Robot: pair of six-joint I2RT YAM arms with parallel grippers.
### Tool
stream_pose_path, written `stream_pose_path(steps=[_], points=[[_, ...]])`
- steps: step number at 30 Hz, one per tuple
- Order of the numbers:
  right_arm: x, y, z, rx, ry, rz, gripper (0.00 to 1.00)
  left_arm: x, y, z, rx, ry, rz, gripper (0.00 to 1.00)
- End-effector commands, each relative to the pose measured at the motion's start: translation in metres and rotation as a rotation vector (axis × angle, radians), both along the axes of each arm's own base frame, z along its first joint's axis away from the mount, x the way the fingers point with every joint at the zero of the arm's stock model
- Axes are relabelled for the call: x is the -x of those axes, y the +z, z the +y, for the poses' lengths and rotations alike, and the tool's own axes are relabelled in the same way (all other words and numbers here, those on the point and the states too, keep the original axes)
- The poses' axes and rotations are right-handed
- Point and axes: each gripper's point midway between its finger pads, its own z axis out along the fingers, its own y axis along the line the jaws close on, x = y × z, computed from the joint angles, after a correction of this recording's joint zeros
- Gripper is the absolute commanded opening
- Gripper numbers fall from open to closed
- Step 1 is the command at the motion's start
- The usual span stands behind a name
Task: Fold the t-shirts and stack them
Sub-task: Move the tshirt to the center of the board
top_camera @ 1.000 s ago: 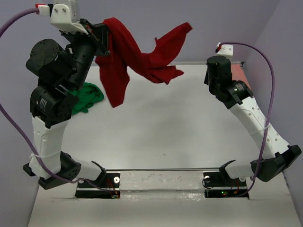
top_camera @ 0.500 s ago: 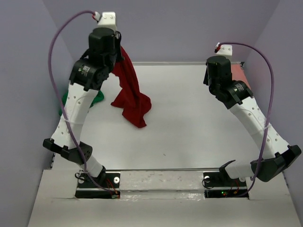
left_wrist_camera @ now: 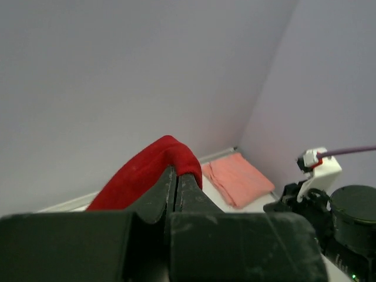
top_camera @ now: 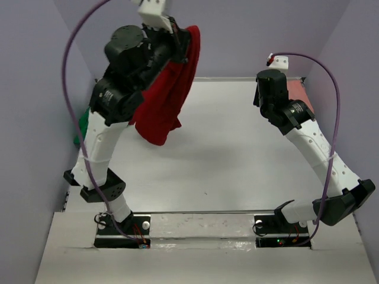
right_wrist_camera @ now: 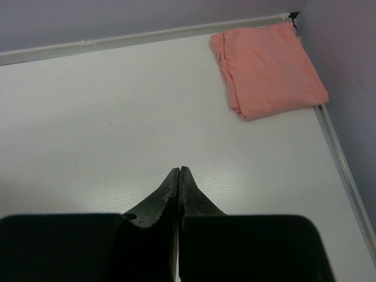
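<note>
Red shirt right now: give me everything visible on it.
The red shirt is plain dark red soft cloth, unfolded and bunched into one hanging, wrinkled mass; sleeves and collar cannot be made out. The left gripper is shut on a fold near its top, the cloth draping over the fingertips. It hangs raised over the back of the table, left of the middle, beside the left arm. Whether its lower end touches the table cannot be told.

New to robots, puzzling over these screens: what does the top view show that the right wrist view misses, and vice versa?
Only top: the left hand holding the red shirt up, and a green shirt behind that arm. Only right wrist: the right hand's fingertips up close, shut and empty. Both: the table and the pink shirt, just a sliver from above.
</note>
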Motion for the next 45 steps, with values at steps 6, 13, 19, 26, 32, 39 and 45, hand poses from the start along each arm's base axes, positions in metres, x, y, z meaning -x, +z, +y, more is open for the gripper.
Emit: stream_pose_path(steps=[6,13,19,26,32,39,45], points=[[-0.002,0.019,0.002,-0.029,0.000,-0.044,0.00,0.022,0.012,0.040,-0.012,0.132,-0.044,0.00],[-0.003,0.018,0.005,-0.047,0.005,-0.036,0.00,0.009,0.001,0.052,-0.032,0.238,0.013,0.00],[0.003,0.028,-0.003,-0.027,-0.009,-0.057,0.00,0.025,-0.003,0.121,-0.063,0.474,0.034,0.00],[-0.001,0.022,0.004,-0.039,0.011,-0.041,0.00,0.062,0.010,0.185,-0.039,0.628,0.012,0.00],[-0.003,0.014,0.008,-0.042,0.021,-0.023,0.00,0.059,0.012,0.183,-0.052,0.636,0.003,0.00],[-0.002,0.014,0.005,-0.036,0.015,-0.024,0.00,-0.018,-0.022,0.070,-0.138,0.382,0.054,0.00],[0.000,0.011,0.004,-0.032,0.009,-0.020,0.00,-0.050,-0.040,0.011,-0.148,0.237,0.062,0.00]])
